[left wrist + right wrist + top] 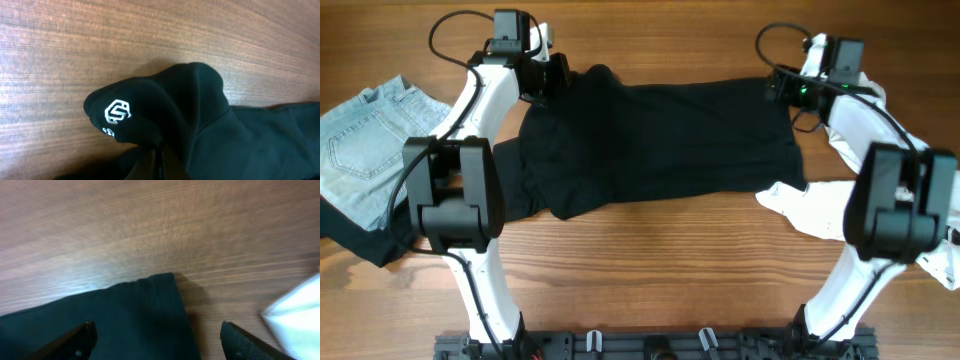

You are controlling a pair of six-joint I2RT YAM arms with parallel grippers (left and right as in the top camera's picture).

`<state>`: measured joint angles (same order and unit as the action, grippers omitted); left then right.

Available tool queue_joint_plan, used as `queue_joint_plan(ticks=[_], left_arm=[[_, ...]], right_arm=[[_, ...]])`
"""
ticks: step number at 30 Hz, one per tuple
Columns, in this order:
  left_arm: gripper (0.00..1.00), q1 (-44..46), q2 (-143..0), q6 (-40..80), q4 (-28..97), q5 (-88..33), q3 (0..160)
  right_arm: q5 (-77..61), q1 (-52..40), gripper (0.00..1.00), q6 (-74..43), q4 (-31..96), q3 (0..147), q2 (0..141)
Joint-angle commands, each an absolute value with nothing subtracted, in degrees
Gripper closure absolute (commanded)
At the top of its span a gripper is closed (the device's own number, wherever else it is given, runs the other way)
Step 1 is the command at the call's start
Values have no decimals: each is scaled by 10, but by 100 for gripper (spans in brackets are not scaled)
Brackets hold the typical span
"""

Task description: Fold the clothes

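Tool status: left tool (556, 78) is pinched narrow on a bunched far-left corner of the big black fabric garment (660, 140). Your left wrist view shows the cloth humped over the fingers, hiding most of them. On the other side the right tool (157, 327) is spread wide, with its fingers (80, 341) either side of the garment's far-right corner, not gripping it.

By size:
- You've got the brown wood-grain surface (650, 40) carrying everything.
- The black garment lies spread across its middle, between both arms. It's rumpled at the left end and flatter to the right.
- At the left edge, the light blue denim shorts (370, 140) overlap a second dark cloth (365, 240).
- By the right arm, a crumpled white cloth (810, 205) lies just beside the black garment's near-right corner.
- Smallest is the white hexagonal logo (117, 111) on the raised fold.
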<state>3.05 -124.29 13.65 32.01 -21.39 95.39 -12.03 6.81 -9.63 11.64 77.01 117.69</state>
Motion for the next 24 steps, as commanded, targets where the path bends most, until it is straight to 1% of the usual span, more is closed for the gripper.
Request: queue_joint_plan(ticks=[1,3,4,6,7,9,10,11,12,13,14,19,24], left_arm=[[96,29,-1237,142,341,-227,953],[96,29,-1237,142,347,-227,953],[96,29,-1237,142,348,-226,953],[96,29,-1237,142,348,-225,953],[96,29,-1237,142,350,-225,953],[96,29,-1237,142,357,-225,953],[96,29,-1237,142,359,-225,953],[96,29,-1237,142,364,-225,953],[96,29,-1237,142,367,-225,953],[96,29,-1237,142,367,-225,953],[96,29,-1237,142,367,-225,953],[96,21,-1231,142,365,-225,953],[96,16,-1164,142,402,-241,953]], right_arm=[[-138,48,18,-115,57,773,1235],[-138,39,23,-122,37,773,1245],[-135,35,30,-122,29,773,1247],[-104,32,48,-131,20,773,1247],[-95,32,51,-139,19,773,1247],[-93,33,53,-139,15,773,1247],[-85,33,61,-139,14,773,1247],[-74,33,75,-142,14,773,1247],[-66,33,86,-147,15,773,1247],[-55,33,93,-154,15,773,1247],[-44,33,96,-156,16,773,1247],[-28,38,96,-157,45,773,1242],[-29,54,96,-146,135,774,1148]])
